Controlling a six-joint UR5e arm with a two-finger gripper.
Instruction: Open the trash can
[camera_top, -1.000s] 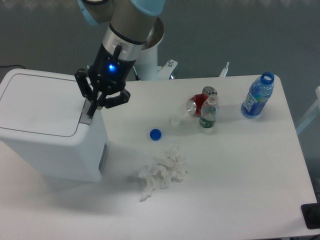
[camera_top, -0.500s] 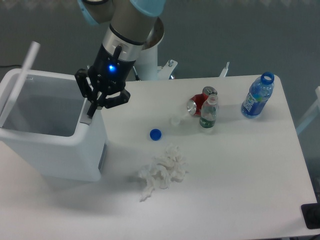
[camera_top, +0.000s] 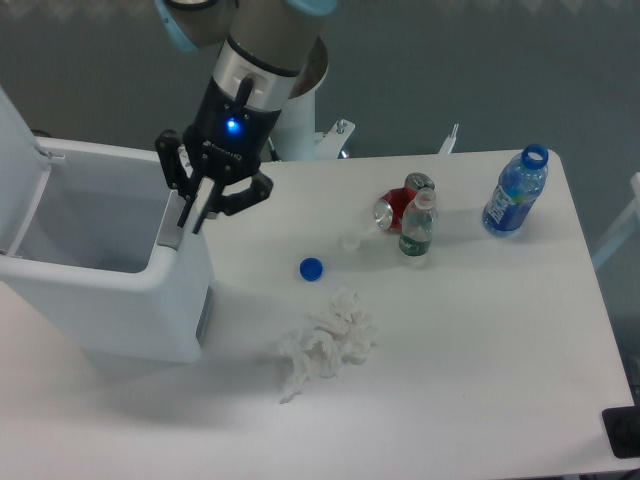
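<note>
The trash can (camera_top: 110, 300) is a large white boxy bin at the left of the table. Its lid (camera_top: 18, 125) stands swung up at the far left edge, and the hollow inside shows. The grey push-button tab (camera_top: 170, 225) sits on the right rim. My gripper (camera_top: 192, 222) hangs just above that tab with its black fingers close together, holding nothing. A blue light glows on its wrist.
A blue bottle cap (camera_top: 312, 268) and a crumpled white tissue (camera_top: 325, 342) lie right of the bin. A red can (camera_top: 397, 207), a small green bottle (camera_top: 417, 228) and a blue bottle (camera_top: 516, 191) stand further right. The robot base (camera_top: 300, 120) is behind.
The lid went from flat shut to swung fully up at the left. My gripper has lifted slightly off the tab and shifted a little right.
</note>
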